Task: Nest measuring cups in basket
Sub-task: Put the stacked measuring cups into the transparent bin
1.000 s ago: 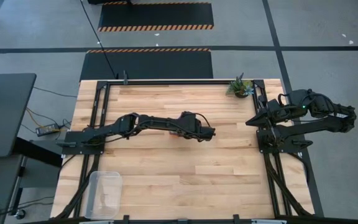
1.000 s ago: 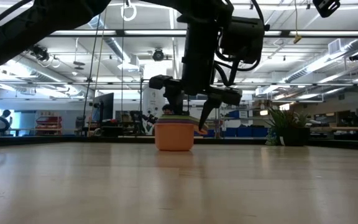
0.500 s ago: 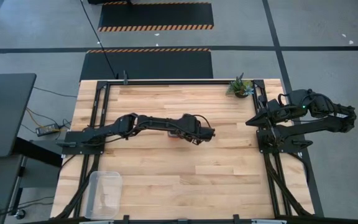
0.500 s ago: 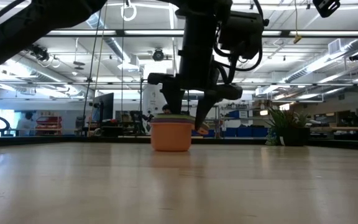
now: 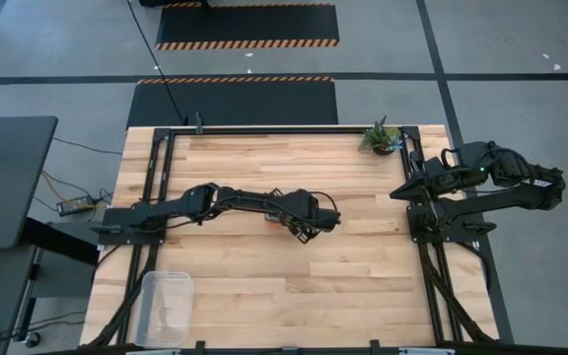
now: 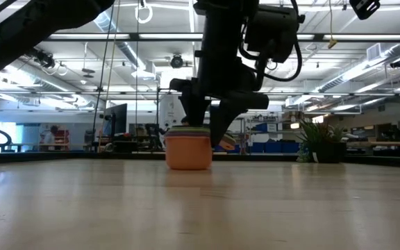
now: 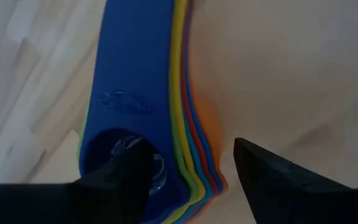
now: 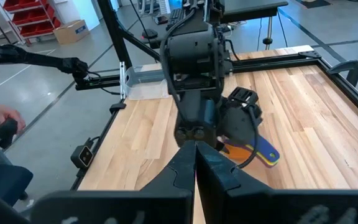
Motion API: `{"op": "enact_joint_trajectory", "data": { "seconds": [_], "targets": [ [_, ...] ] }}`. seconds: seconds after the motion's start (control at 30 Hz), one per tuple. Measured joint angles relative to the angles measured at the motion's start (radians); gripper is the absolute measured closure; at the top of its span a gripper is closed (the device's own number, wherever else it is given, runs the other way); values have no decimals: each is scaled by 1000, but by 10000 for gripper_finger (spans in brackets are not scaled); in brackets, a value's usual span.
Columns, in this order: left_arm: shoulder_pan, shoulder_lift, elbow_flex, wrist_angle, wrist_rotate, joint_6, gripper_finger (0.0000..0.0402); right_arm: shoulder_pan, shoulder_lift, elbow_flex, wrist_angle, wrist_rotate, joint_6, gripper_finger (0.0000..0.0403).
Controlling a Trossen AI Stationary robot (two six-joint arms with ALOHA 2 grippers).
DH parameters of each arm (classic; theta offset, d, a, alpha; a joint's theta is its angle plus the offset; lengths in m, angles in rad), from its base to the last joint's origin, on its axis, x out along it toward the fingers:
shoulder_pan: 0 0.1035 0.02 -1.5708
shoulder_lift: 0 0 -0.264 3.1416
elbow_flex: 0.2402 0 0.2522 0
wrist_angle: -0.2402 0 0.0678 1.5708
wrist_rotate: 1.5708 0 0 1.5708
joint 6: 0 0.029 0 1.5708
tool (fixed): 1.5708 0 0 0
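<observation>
The measuring cups (image 6: 188, 153) stand nested in one stack at the table's middle, an orange cup outermost and a blue one (image 7: 132, 81) innermost. Their flat handles (image 8: 267, 153) lie fanned one on another. The stack's base rests on the wood. My left gripper (image 5: 300, 225) points steeply down onto the stack and is part open around its wall. The basket (image 5: 166, 306), a clear bin, sits at the table's near left corner. My right gripper (image 5: 394, 194) hangs shut above the table's right side, far from the cups. My left gripper has one finger (image 7: 126, 180) inside the innermost blue cup and the other finger (image 7: 272, 180) outside the stack. The nested rims (image 7: 194, 177), beside where the handles start, lie between them. The fingers come from above, slanting down. The stack stands upright on the table.
A small potted plant (image 5: 382, 138) stands at the far right corner. Black rails (image 5: 264, 129) run along the table's left, far and right edges. Bare wood lies between the stack and the basket.
My left gripper has rolled about its own pointing line and shifted a little toward the table's near edge. The stack has stayed on the table and slid slightly toward the left. The gap between the fingers looks unchanged.
</observation>
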Motion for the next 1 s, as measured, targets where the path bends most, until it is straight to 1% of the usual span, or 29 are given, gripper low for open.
{"op": "enact_joint_trajectory", "data": {
  "seconds": [0.07, 0.13, 0.33, 0.43, 0.53, 0.63, 0.77, 0.87, 1.0],
  "targets": [
    [-10, 0, 0, 1, -3, 42, 175, 0, 0, 0, 0, 0, 0, 385],
    [-17, 0, 0, 0, -20, 49, 175, 0, 0, 0, 0, 0, 0, 385],
    [-26, -52, -3, -19, -9, -13, 175, 0, 0, 0, 0, 0, 0, 385],
    [-31, -83, -2, -27, -23, -37, 175, 0, 0, 0, 0, 0, 0, 385],
    [-35, -98, -2, -27, -47, -83, 175, 0, 0, 0, 0, 0, 0, 385],
    [-28, -100, -2, -28, -47, -175, 175, 0, 0, 0, 0, 0, 0, 385],
    [-7, -100, -2, -27, -1, -274, 175, 0, 0, 0, 0, 0, 0, 385],
    [5, -100, -2, -23, 6, -336, 175, 0, 0, 0, 0, 0, 0, 385],
    [9, -86, 0, 26, 19, -357, 175, 0, 0, 0, 0, 0, 0, 385]
  ]
}}
